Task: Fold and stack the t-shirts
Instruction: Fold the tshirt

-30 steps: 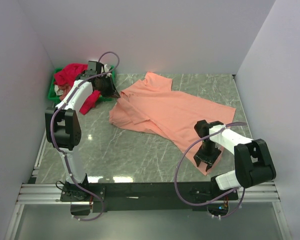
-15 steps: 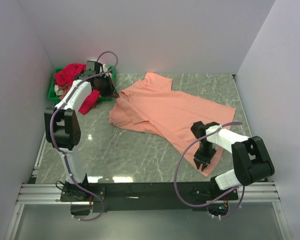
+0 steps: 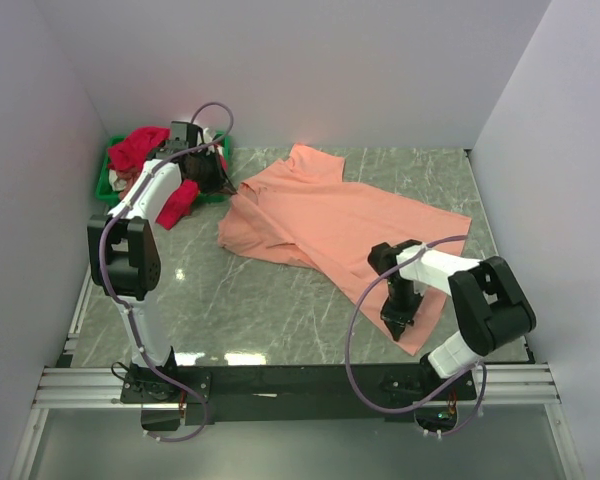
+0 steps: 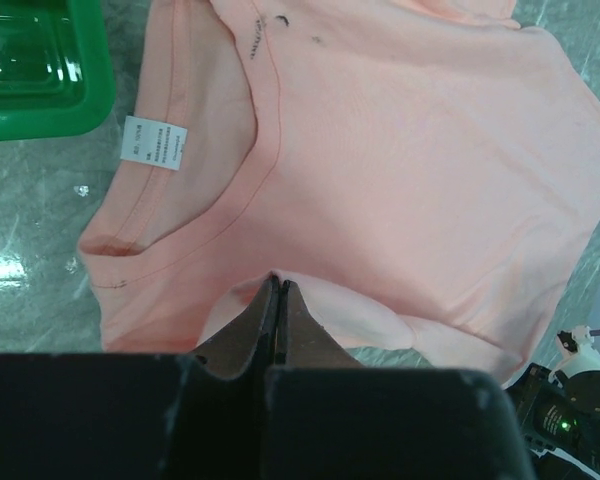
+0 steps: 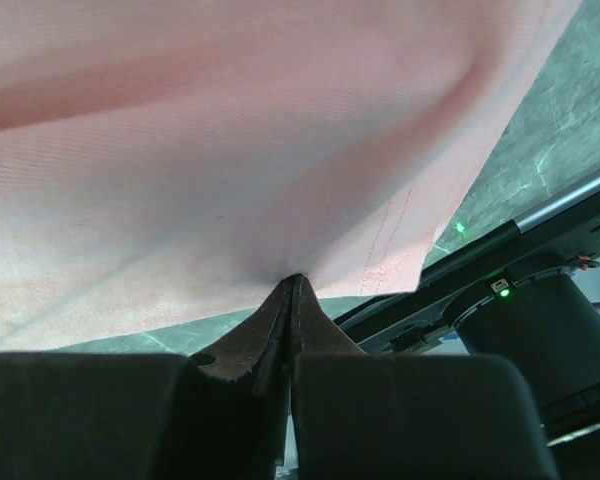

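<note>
Right gripper [image 3: 396, 328]: swung in to its left over the last second, and its jaws went from spread to pressed together. Now it's pinching the side edge, near the bottom hem, of the salmon t-shirt [image 3: 340, 215], which fans out ahead of its tips in the wrist view.
Left gripper [image 3: 228, 185]: hasn't budged. Its fingers are pressed together on a pucker of the same shirt just short of the collar, with the neck label [image 4: 156, 143] ahead and to the left of the tips.
Salmon t-shirt: spread out but rumpled on the table [image 3: 250, 300], stretched between the two grippers.
Crimson t-shirts [image 3: 140, 148]: heaped in and over the green bin [image 4: 80, 115], close beside the left gripper.
Slip risk: the right pinch looks like it's on the very edge of the cloth (thin bite, honestly), so a quick lift could let it pop free.
Layer risk: can't tell if either pinch has one layer or both. With one layer, I'd guess the shirt bags open instead of folding flat.
Snag risk: the left arm sits right by the pile, so a careless pull might drag the crimson cloth or the bin along.
</note>
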